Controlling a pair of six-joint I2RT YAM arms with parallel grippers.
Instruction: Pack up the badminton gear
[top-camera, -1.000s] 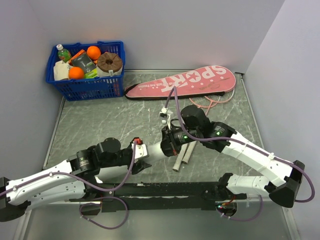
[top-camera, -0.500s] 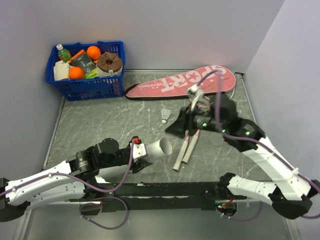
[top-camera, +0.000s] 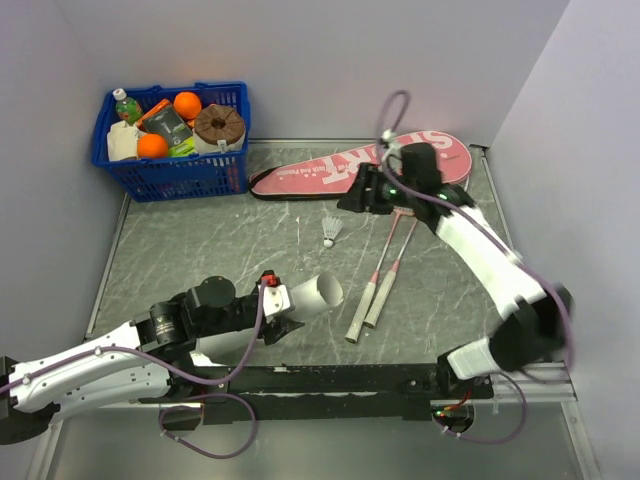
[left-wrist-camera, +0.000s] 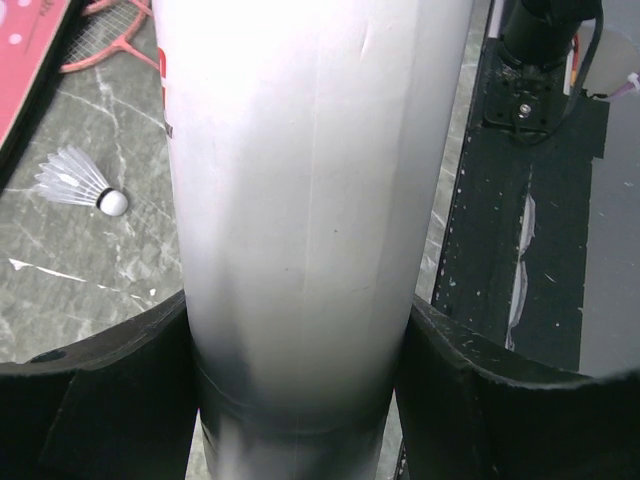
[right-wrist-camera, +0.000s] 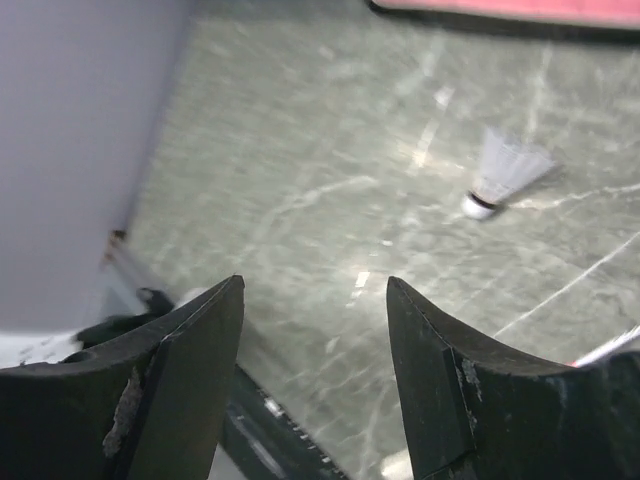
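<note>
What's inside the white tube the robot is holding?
The white tube shows only its open mouth, with nothing visible there; deeper inside is hidden. One shuttlecock lies outside on the table.

One camera looks down from behind me; close cameras behind my left claw (left-wrist-camera: 297, 322) and right claw (right-wrist-camera: 315, 290) share the shuttlecock (right-wrist-camera: 503, 172).

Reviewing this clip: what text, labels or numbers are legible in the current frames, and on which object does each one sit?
"SPORT": large white letters on the pink case, partly covered by the right arm.
Smaller white line beside it on the case: too small to read.
Labels on the goods in the blue basket: too small to read.
Red print at the edge of the white tube: unreadable.
</note>
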